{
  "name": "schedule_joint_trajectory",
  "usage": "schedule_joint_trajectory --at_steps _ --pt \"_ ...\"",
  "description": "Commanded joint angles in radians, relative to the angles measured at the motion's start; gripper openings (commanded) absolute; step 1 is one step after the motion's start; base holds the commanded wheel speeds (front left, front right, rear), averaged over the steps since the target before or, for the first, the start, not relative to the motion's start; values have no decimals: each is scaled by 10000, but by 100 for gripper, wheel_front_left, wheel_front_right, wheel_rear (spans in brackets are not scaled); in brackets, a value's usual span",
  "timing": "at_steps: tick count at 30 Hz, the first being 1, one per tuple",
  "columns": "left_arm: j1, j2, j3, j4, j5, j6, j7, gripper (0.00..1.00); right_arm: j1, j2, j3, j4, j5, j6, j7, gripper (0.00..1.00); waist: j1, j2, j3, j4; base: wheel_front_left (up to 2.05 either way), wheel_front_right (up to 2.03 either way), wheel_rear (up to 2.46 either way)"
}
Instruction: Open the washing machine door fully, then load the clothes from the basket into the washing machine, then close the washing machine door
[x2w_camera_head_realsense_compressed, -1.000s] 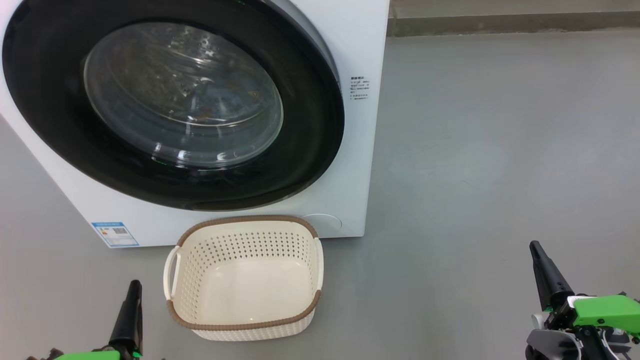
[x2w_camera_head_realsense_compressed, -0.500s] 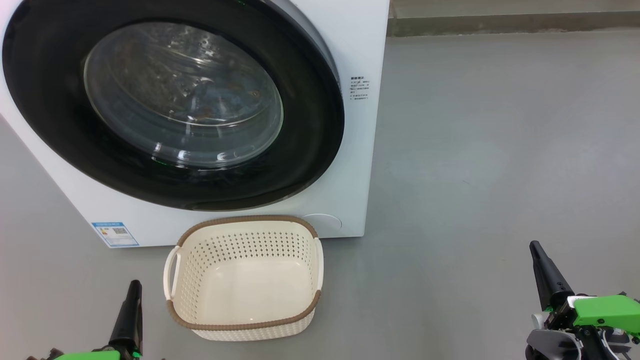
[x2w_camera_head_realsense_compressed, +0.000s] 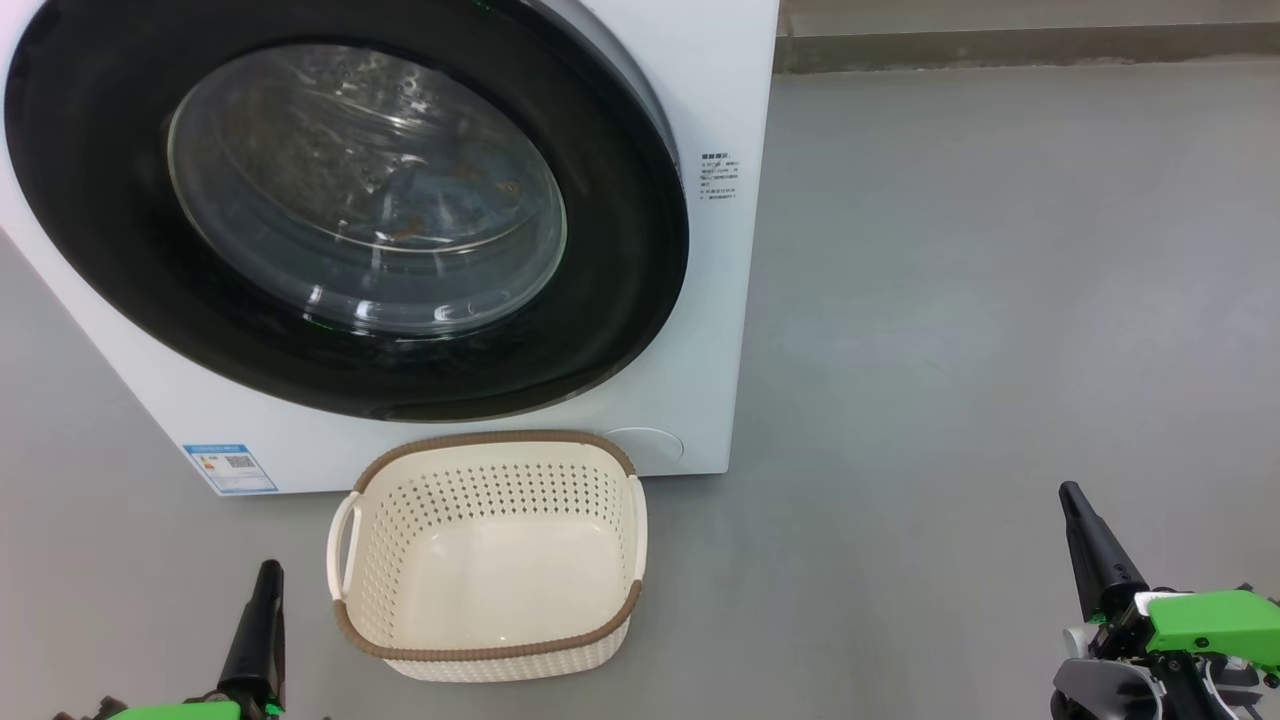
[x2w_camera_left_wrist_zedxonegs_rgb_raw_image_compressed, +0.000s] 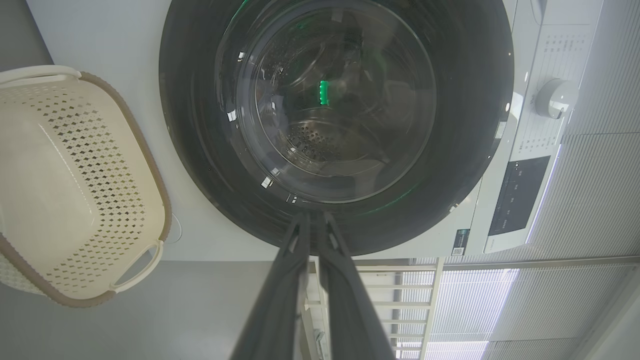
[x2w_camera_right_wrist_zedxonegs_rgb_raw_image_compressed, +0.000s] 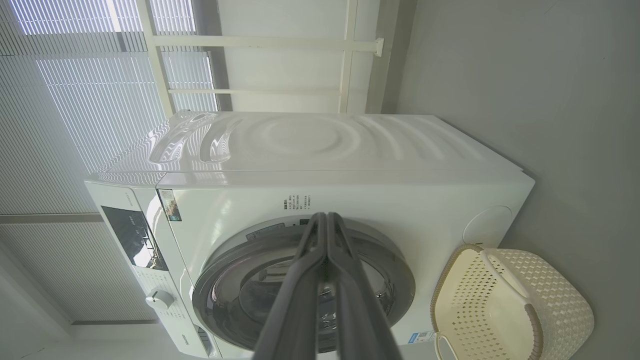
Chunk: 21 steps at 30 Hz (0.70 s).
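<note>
I look down from the head camera at the big white boxy front-loading washing machine (x2w_camera_head_realsense_compressed: 705, 300). Its large round glossy black door with the bulging clear glass porthole (x2w_camera_head_realsense_compressed: 100, 210) lies flat against the front. In the right wrist view it also sits flush, so I judge it closed, though I cannot tell if the latch has caught.

Behind the glass I see a light-blue fabric with orange-brown spots (x2w_camera_head_realsense_compressed: 440, 200) low in the drum. I take this for the clothes, but the reflections blur it, so I cannot count the bundles.

The small cream-white perforated plastic basket with the brown woven-look rim (x2w_camera_head_realsense_compressed: 480, 495) stands on the grey floor (x2w_camera_head_realsense_compressed: 950, 350), just before the machine and below the door. Its bottom is bare. I think it is placed there so that the way from basket to drum is short, and low enough not to block the door's swing.

The left gripper (x2w_camera_head_realsense_compressed: 268, 575) hangs at the lower left, just beside the basket's handle but apart from it. Its two long dark fingers are pressed together with nothing between them, as its own wrist view confirms (x2w_camera_left_wrist_zedxonegs_rgb_raw_image_compressed: 312, 217). The right gripper (x2w_camera_head_realsense_compressed: 1072, 497) is at the lower right, well apart from the basket and the machine, also clenched on nothing (x2w_camera_right_wrist_zedxonegs_rgb_raw_image_compressed: 325, 216). Both point toward the machine and touch nothing, which to me looks like a rest posture.

From this I judge that all three steps are done. The only risk I see is a door not fully latched.
</note>
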Motion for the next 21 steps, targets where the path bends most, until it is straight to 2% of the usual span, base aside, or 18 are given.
schedule_joint_trajectory --at_steps 1,21 --pt "-427 91 324 -270 -84 -23 61 0 -405 -89 185 -289 -15 19 48 0 0 0 0 0 0 0 0" --pt "-427 91 324 -270 -84 -23 61 0 -405 -89 186 -289 -13 19 47 0 0 0 0 0 0 0 0"
